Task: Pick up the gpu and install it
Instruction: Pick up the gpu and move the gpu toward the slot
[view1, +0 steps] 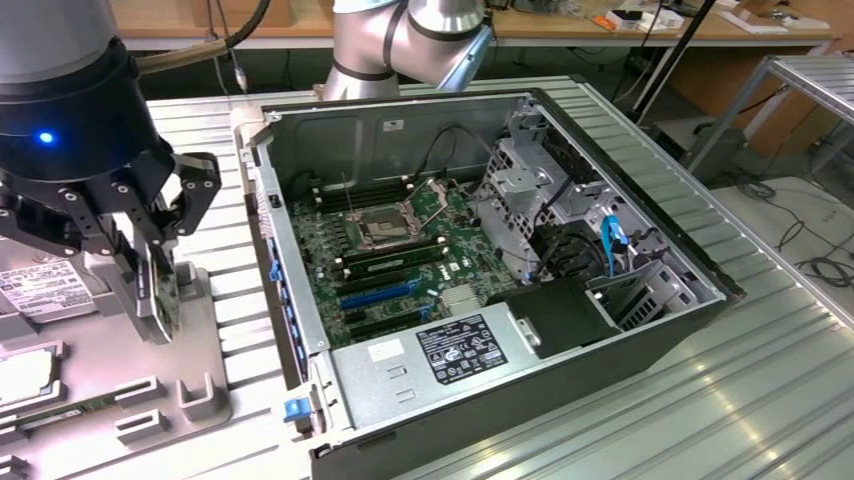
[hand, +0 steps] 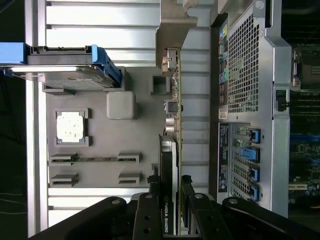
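My gripper (view1: 150, 275) hangs at the exterior view's left, above the grey fixture tray (view1: 94, 400). It is shut on the gpu (view1: 160, 295), a thin dark card held on edge between the fingers. The wrist view looks along the card's edge: the gpu (hand: 173, 115) runs out from the gripper (hand: 172, 215) to its silvery bracket end, over the tray's border beside the computer case. Whether the card is clear of its stand in the tray I cannot tell.
The open computer case (view1: 641, 240) lies on the metal table, with the motherboard (view1: 387, 250), blue slots (view1: 376, 292) and power supply (view1: 441, 350) exposed. In the tray lie a hard drive (hand: 65, 72), a processor chip (hand: 70, 125) and a memory stick (hand: 95, 159). The case's rear panel (hand: 245, 75) is close to the card.
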